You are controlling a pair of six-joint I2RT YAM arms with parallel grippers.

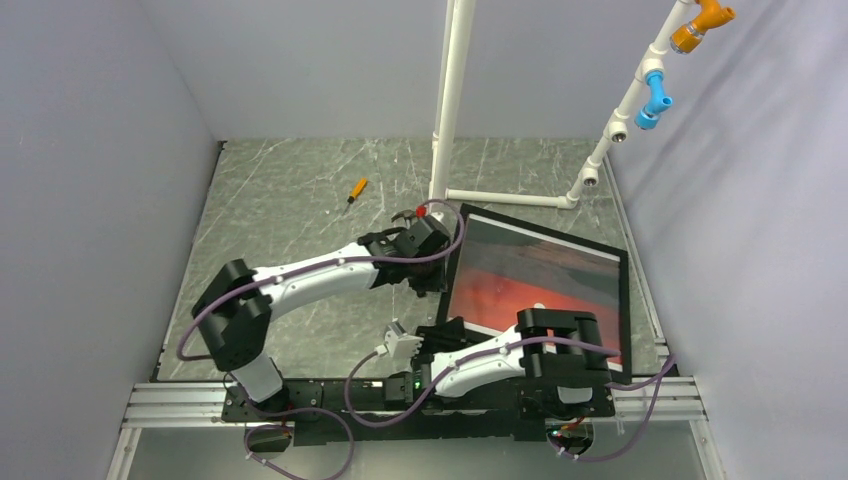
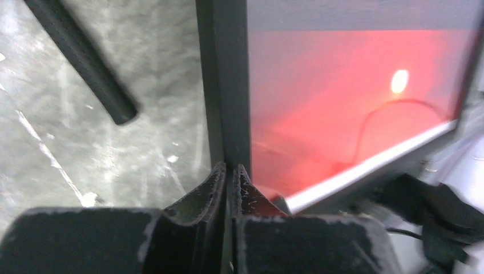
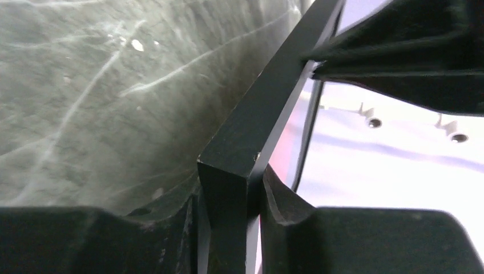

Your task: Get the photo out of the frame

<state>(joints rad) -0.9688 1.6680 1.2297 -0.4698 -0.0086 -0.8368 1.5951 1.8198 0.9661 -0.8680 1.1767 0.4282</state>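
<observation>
Grey veined tabletop (image 1: 300,200), plain pale walls (image 1: 90,150), white pipe stand (image 1: 455,90) at back

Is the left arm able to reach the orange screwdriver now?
Probably yes: its fingers are shut on nothing. The screwdriver lies uncovered nearby, so nothing seems to hinder it.

The top camera looked down from behind me; both wrist cameras sat close, sharing the frame (image 2: 228,85) border.
</observation>
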